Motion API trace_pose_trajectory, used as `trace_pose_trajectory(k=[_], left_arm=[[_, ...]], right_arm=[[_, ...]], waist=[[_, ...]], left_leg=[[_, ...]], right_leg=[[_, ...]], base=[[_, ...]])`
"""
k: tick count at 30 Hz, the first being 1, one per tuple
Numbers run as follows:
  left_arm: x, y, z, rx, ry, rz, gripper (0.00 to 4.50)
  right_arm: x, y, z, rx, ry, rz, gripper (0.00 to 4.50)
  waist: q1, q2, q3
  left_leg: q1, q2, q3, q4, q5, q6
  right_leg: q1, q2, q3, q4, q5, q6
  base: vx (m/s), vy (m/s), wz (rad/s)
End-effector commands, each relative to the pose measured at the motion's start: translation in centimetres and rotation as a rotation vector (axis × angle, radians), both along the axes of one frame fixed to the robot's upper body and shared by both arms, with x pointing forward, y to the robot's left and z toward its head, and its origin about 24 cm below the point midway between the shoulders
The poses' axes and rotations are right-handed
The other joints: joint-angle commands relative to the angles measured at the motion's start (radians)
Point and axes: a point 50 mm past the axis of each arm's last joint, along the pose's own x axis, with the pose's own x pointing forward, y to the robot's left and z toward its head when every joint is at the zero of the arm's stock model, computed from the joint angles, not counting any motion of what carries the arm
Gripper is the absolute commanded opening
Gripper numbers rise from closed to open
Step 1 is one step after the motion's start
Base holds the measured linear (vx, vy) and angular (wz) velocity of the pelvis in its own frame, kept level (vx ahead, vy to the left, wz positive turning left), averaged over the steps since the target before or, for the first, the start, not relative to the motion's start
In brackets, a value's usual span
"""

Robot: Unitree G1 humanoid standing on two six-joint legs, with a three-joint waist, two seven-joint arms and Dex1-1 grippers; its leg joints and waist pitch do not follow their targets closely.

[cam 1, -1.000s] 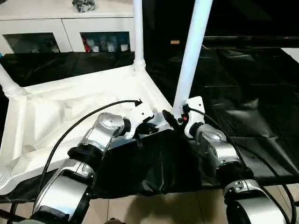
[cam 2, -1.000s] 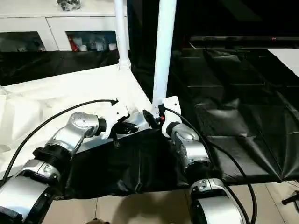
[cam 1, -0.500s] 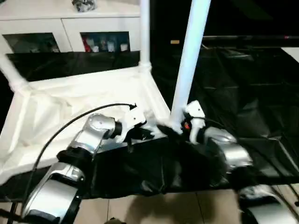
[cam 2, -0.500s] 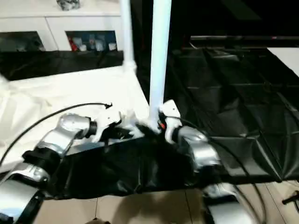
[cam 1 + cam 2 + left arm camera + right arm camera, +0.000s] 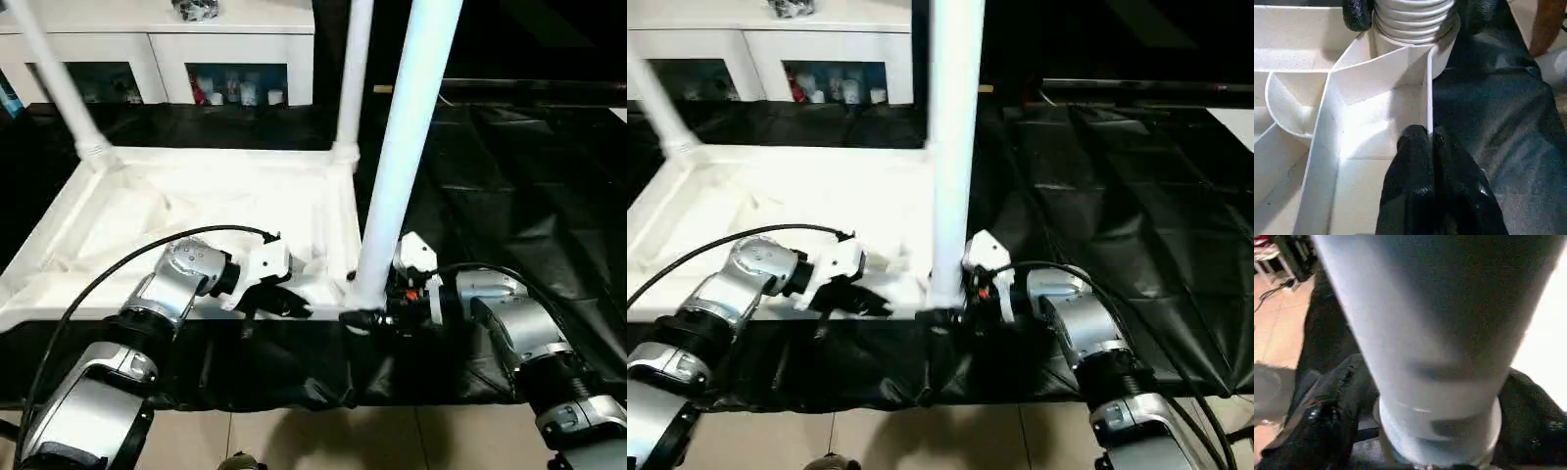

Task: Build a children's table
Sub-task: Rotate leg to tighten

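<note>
The upturned white tabletop (image 5: 196,211) is lying ribbed side up on a black sheet (image 5: 509,186) before a white cabinet (image 5: 167,39). The left claw (image 5: 1422,147) is pinching the tabletop's near rim wall, clenched on it. The right claw (image 5: 1425,431) is grasping the base of the nearest leg (image 5: 402,147), its fingers (image 5: 1327,416) flanking the tube at the corner socket (image 5: 1415,24).

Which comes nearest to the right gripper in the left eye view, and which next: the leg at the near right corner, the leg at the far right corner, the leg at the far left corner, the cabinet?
1. Near right leg: between the right gripper's fingers.
2. Far right leg: straight behind it.
3. Far left leg: across the tabletop.
4. Cabinet: at the back.
</note>
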Motion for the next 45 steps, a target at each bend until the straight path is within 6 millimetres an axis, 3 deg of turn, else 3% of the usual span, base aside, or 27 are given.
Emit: trace_pose_trajectory(k=[1,10,11,15,17,19,21,22,24,27,30,33,40,45], left_arm=[[-0.1,-1.1,-0.1,0.015,-0.006,-0.054,0.0],[-0.3,-0.8,-0.4,0.011,0.009,-0.051,0.0],[-0.3,-0.9,-0.4,0.006,0.009,-0.032,0.0],[0.5,-1.5,-0.5,-0.003,-0.011,0.078,0.0],[1.0,-2.2,-0.5,-0.033,-0.022,0.161,0.0],[1.4,-3.3,-0.3,-0.066,-0.025,0.222,0.0],[1.6,-3.9,-0.3,-0.078,-0.027,0.254,0.0],[1.9,-5.1,-0.2,-0.094,-0.046,0.32,0.0],[2.0,-5.9,-0.2,-0.108,-0.05,0.355,0.0],[1.9,-6.5,-0.3,-0.118,-0.049,0.356,0.0],[1.5,-6.9,-0.4,-0.121,-0.066,0.329,0.0],[1.5,-6.4,-0.5,-0.098,-0.086,0.307,0.0],[1.2,-5.2,-0.5,-0.086,-0.084,0.26,0.0],[1.0,-4.0,-0.3,-0.078,-0.086,0.191,0.0]], right_arm=[[-0.6,1.1,-0.3,-0.013,0.014,0.069,3.27],[-1.1,1.8,-0.7,0.023,0.036,0.042,2.82],[-0.8,2.1,-0.9,0.047,0.026,-0.023,2.8],[1.0,2.4,-1.6,0.053,-0.018,-0.289,2.78],[2.1,2.3,-2.2,0.033,-0.024,-0.469,2.77],[3.0,2.3,-2.7,0.036,0.0,-0.624,2.77],[3.2,2.6,-2.9,0.043,0.011,-0.678,2.76],[3.7,3.4,-3.3,0.035,0.029,-0.788,2.76],[3.8,4.3,-3.3,0.049,0.037,-0.825,2.76],[3.9,5.0,-3.3,0.06,0.036,-0.837,2.76],[4.0,5.8,-3.2,0.064,0.018,-0.833,3.46],[4.2,6.0,-2.9,0.084,0.01,-0.823,3.68],[4.4,5.5,-1.8,0.122,-0.037,-0.73,4.34],[4.0,4.6,-1.3,0.107,-0.079,-0.585,4.46]], waist=[[-0.004,-0.012,-0.067],[-0.003,-0.002,-0.07],[-0.003,0.003,-0.07],[-0.015,0.002,-0.064],[-0.034,0.004,-0.059],[-0.042,0.003,-0.058],[-0.047,0.01,-0.061],[-0.053,0.011,-0.061],[-0.056,0.01,-0.063],[-0.054,0.01,-0.067],[-0.054,0.013,-0.066],[-0.053,0.016,-0.067],[-0.053,0.011,-0.069],[-0.05,0.009,-0.068]], left_leg=[[0.014,0.035,-0.004,-0.06,-0.166,0.062],[0.014,0.034,-0.005,-0.059,-0.164,0.057],[0.015,0.034,-0.006,-0.06,-0.172,0.049],[0.016,0.031,-0.008,-0.067,-0.237,0.01],[0.021,0.029,-0.013,-0.072,-0.295,-0.025],[0.017,0.028,-0.016,-0.074,-0.302,-0.032],[0.02,0.028,-0.016,-0.072,-0.295,-0.027],[0.02,0.028,-0.014,-0.071,-0.29,-0.025],[0.019,0.026,-0.013,-0.07,-0.277,-0.021],[0.014,0.022,-0.01,-0.066,-0.233,0.009],[0.013,0.024,-0.01,-0.068,-0.231,0.02],[0.017,0.026,-0.01,-0.069,-0.257,0.016],[0.011,0.025,-0.009,-0.067,-0.221,0.037],[0.011,0.026,-0.008,-0.066,-0.215,0.046]], right_leg=[[0.044,-0.064,0.055,-0.069,-0.118,-0.23],[0.046,-0.063,0.054,-0.065,-0.07,-0.24],[0.046,-0.063,0.055,-0.066,-0.076,-0.24],[0.043,-0.065,0.055,-0.075,-0.172,-0.226],[0.04,-0.068,0.054,-0.088,-0.299,-0.202],[0.042,-0.067,0.052,-0.092,-0.334,-0.186],[0.038,-0.066,0.054,-0.093,-0.3,-0.191],[0.036,-0.064,0.056,-0.091,-0.267,-0.204],[0.037,-0.061,0.055,-0.089,-0.234,-0.211],[0.042,-0.061,0.055,-0.086,-0.191,-0.214],[0.042,-0.06,0.053,-0.085,-0.174,-0.214],[0.04,-0.061,0.055,-0.087,-0.19,-0.218],[0.046,-0.06,0.054,-0.08,-0.135,-0.223],[0.045,-0.06,0.053,-0.08,-0.134,-0.227]], base=[[0.0,0.0,0.0],[0.0,0.0,0.0],[0.0,0.0,0.0],[0.0,0.0,0.0],[0.0,0.0,0.0],[0.0,0.0,0.0],[0.0,0.0,0.0],[0.0,0.0,0.0],[0.0,0.0,0.0],[0.0,0.0,0.0],[0.0,0.0,0.0],[0.0,0.0,0.0],[0.0,0.0,0.0],[0.0,0.0,0.0]])
